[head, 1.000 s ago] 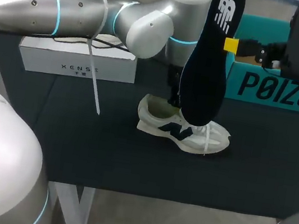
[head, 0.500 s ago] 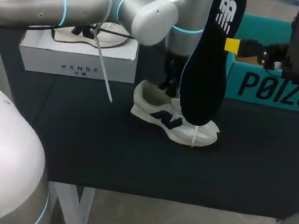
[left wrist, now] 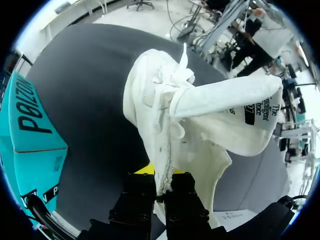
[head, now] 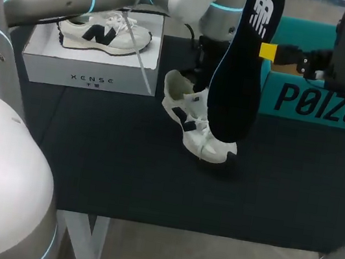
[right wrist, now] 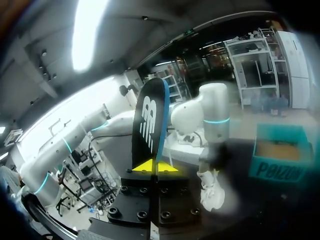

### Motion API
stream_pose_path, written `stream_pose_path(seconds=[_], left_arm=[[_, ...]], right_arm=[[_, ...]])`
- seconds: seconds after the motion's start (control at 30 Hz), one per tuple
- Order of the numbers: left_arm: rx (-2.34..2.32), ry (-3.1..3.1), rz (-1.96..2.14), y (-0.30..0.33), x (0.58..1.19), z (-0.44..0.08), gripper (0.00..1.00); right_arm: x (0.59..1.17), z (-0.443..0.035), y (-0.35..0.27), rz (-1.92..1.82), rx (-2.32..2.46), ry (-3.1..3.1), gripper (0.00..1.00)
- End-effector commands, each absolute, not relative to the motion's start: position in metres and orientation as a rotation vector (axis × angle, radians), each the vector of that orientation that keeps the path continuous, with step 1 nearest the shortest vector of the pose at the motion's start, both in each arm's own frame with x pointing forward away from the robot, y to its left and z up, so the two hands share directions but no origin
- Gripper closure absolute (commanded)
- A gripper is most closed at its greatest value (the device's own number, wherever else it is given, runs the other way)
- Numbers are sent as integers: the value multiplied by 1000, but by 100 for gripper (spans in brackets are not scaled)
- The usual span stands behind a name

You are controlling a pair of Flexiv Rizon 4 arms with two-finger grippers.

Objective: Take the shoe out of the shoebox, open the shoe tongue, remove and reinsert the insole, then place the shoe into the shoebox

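Since the insole [head: 236, 80] is out of the shoe [head: 199, 127] right now, I'd say we're at the reinsert step, and handling is the whole game here. The insole looks like thin dark foam, light and bendy, so my guess is it'll buckle if it's pushed in from too far back. The right gripper [head: 268, 53] has it pinched by one edge up toward the logo end, and it hangs upright with its lower end in front of the shoe in the head view. A hold nearer the middle might steer better, but this pinch looks secure enough. The shoe is a soft white sneaker with dark side marks, probably light, with a floppy upper. The left gripper [left wrist: 160, 180] is closed narrow on the rim of the opening, fabric squeezed between its fingers, which seems a sensible spot since the collar is the firmest bit of cloth. The shoe is tipped heel-up with the toe seemingly resting on the dark surface [head: 119, 174], and the tongue [left wrist: 225, 95] is flopped out so the mouth is open. The left arm comes in from the left above the white box [head: 89, 77] with a second sneaker [head: 102, 33] on it, wrist pointing down over the heel. The right arm comes in from the right, wrist roughly level, above the teal shoebox [head: 321, 104] at the back right, near the shoe.
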State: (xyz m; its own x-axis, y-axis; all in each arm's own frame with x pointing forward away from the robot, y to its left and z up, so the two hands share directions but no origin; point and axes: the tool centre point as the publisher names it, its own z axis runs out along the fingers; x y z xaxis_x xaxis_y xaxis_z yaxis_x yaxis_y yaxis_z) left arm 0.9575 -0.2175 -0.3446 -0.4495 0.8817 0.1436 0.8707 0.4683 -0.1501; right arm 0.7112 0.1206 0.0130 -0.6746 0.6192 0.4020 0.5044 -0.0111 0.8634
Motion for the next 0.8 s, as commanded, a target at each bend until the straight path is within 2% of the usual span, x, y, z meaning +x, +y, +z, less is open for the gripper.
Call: stream_pose_path(seconds=[0.03, 0.2, 0.8], left_arm=[[-1816, -2314, 90, -229, 951, -337, 100], [-2017, -2247, 100, -238, 936, -333, 100], [-2045, -2197, 60, -257, 944, -359, 100]], right_arm=[[716, 12, 126, 1789, 1225, 2131, 100], [715, 12, 127, 1792, 1233, 2122, 100], [710, 11, 128, 1793, 1248, 2120, 100]])
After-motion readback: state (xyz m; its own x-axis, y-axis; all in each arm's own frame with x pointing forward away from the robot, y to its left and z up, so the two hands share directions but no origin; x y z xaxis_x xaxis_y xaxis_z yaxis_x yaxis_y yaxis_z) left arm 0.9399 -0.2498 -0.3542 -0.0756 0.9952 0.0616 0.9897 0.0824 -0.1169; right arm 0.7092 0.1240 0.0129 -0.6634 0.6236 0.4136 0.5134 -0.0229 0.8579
